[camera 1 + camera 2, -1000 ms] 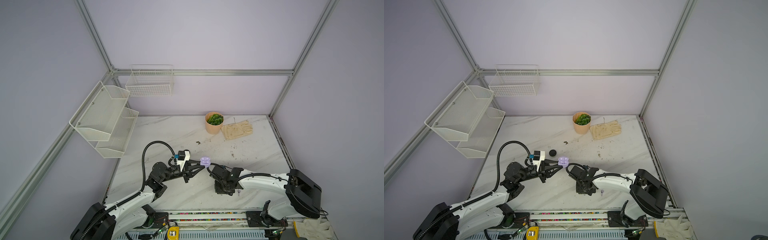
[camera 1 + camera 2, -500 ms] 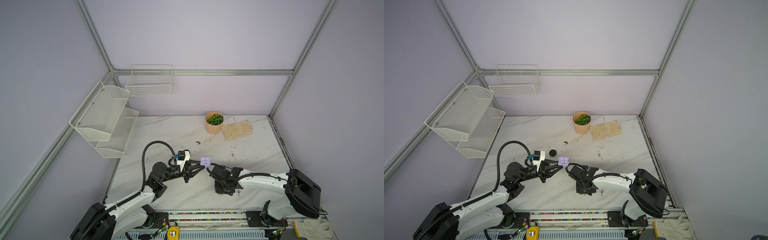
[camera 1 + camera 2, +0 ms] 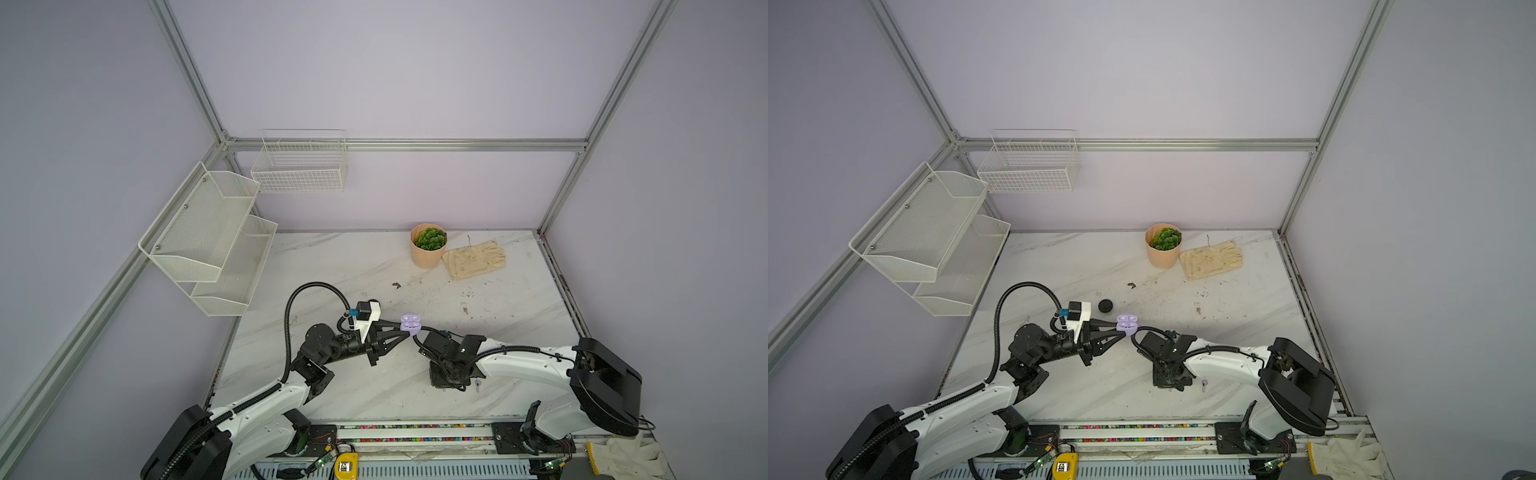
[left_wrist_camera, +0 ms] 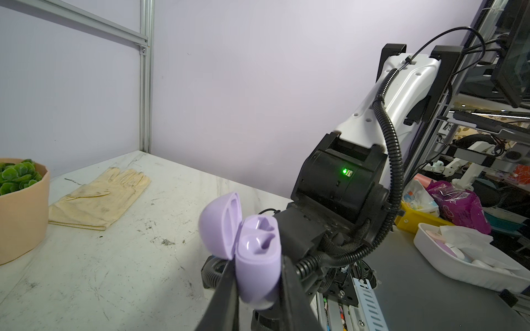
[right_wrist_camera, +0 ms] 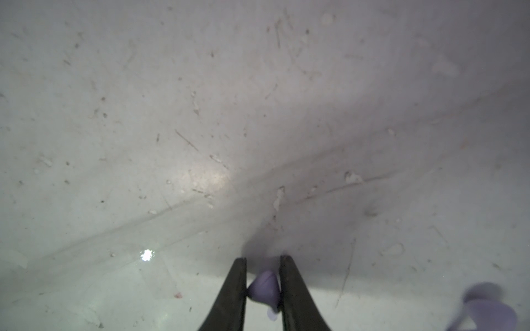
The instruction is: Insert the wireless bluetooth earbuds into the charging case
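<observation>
Lilac earbud (image 5: 265, 289) is sitting on the table (image 5: 200, 114) and my right claw (image 5: 263, 259) is finally narrowing in and pinching it from both sides, while my left claw (image 4: 257, 262) is gripping the open case (image 4: 259, 240) aloft, so lifting's looking next.

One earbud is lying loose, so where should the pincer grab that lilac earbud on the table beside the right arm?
Probably by its rounded head, coming straight down and closing across the head's sides. The loose earbud lies flat on the table with a thin stem trailing off one end, and the stem looks too slim for a sure hold.
</observation>
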Robot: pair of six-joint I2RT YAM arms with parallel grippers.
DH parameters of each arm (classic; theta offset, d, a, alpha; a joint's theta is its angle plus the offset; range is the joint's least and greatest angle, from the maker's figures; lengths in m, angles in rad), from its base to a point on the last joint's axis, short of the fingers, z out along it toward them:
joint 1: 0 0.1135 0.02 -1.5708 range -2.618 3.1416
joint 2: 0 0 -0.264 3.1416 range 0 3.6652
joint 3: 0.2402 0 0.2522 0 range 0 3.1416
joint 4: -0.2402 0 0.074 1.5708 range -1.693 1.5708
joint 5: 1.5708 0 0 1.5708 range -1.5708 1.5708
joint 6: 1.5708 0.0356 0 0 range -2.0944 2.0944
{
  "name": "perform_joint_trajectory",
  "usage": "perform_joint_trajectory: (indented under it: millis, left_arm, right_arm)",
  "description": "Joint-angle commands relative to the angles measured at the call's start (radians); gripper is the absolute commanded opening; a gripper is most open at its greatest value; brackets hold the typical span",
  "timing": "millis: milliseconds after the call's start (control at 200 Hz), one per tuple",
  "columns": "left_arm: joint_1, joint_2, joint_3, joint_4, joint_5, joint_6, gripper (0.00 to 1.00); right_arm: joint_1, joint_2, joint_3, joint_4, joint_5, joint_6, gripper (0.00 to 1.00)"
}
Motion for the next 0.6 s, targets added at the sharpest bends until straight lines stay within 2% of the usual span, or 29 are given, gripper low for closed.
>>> perform_joint_trajectory:
  millis: [0,260,595]
  left_arm:
    - [-0.007,-0.014,-0.015,0.033,-0.013,0.027,0.00]
    - [-0.007,-0.011,-0.014,0.034,-0.028,0.025,0.00]
    - [-0.007,0.013,-0.025,0.112,-0.098,0.008,0.00]
  right_arm:
    - [0.005,0.011,0.013,-0.057,0.035,0.008,0.23]
    - [-0.002,-0.015,0.050,-0.102,0.086,0.041,0.23]
    - [-0.082,-0.016,0.123,-0.119,0.158,-0.024,0.19]
